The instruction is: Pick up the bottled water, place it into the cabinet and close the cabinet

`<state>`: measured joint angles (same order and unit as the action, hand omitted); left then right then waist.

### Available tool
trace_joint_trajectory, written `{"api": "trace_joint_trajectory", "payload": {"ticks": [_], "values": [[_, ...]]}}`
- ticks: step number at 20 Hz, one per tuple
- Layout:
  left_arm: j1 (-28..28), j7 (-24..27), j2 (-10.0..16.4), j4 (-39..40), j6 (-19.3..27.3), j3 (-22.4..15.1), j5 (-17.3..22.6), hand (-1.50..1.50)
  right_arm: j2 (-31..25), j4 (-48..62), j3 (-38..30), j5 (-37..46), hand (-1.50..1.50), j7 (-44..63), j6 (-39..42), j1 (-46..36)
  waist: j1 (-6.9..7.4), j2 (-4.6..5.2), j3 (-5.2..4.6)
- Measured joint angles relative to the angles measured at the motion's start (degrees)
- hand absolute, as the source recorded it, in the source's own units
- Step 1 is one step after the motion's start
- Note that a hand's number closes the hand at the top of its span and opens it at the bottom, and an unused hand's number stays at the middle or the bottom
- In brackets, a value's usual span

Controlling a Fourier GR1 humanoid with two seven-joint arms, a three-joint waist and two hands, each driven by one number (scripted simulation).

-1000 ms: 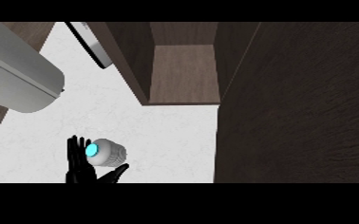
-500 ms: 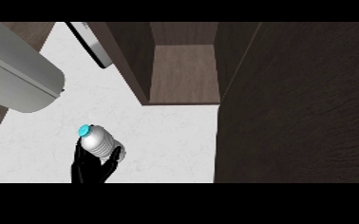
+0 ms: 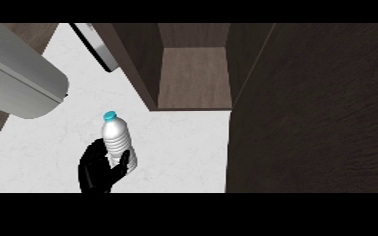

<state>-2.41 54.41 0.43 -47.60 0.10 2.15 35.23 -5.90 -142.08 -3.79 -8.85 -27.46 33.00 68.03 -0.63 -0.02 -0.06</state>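
Bottled water (image 3: 117,137) is held in the robot's left hand (image 3: 96,170), low at the left of the head view. The black fingers curl round the lower half of the bottle from the left side. The thumb (image 3: 125,161) lies against its right side. The base of the bottle shows below and to the right of the thumb. The bottle is clear and ribbed, with a turquoise cap (image 3: 110,115) uppermost in the view, leaning slightly to the left.

Position data:
- The bottle shows over the white counter (image 3: 184,140), to the lower left of the cabinet (image 3: 192,77) and apart from it.
- The cabinet stands open. Its brown wooden interior surface is visible between dark side walls.
- A broad dark wood panel (image 3: 303,120) fills the right side of the view, from the cabinet's right wall down to the lower edge.
- A large grey rounded body (image 3: 29,87) occupies the upper left. Its identity cannot be determined.
- A white slab with a dark edge (image 3: 100,47) runs slantwise just left of the cabinet.

The right hand does not appear.
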Motion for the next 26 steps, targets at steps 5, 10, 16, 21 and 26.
{"api": "trace_joint_trajectory", "payload": {"ticks": [5,10,16,21,26], "values": [[-3.8,-1.4,1.8,1.0,-2.3,-2.1,-2.4,1.50,0.2,0.5,-0.4,0.0,-1.50,0.1,-0.2,-1.8,-0.09,0.11,-0.01],[-8.2,-5.9,3.8,0.1,-5.9,-4.8,-4.0,1.50,-0.1,0.5,-0.6,-0.1,-1.50,-0.1,0.3,-1.1,-0.24,0.02,0.00],[-8.3,-10.9,4.6,-6.6,-6.1,-7.7,-5.5,1.50,0.6,1.1,-1.4,-0.1,-1.50,0.2,0.2,-2.8,0.26,-0.12,0.05],[-6.6,-16.8,3.3,-17.2,-2.6,-11.9,-7.3,1.50,1.0,1.1,-1.0,-0.3,-1.50,1.4,0.0,-3.7,0.69,-0.21,0.08],[-6.8,-24.0,1.5,-28.2,3.0,-16.4,-9.0,1.50,1.4,0.9,-0.9,-0.5,-1.50,2.0,-0.1,-4.0,0.67,-0.25,0.08]]}}
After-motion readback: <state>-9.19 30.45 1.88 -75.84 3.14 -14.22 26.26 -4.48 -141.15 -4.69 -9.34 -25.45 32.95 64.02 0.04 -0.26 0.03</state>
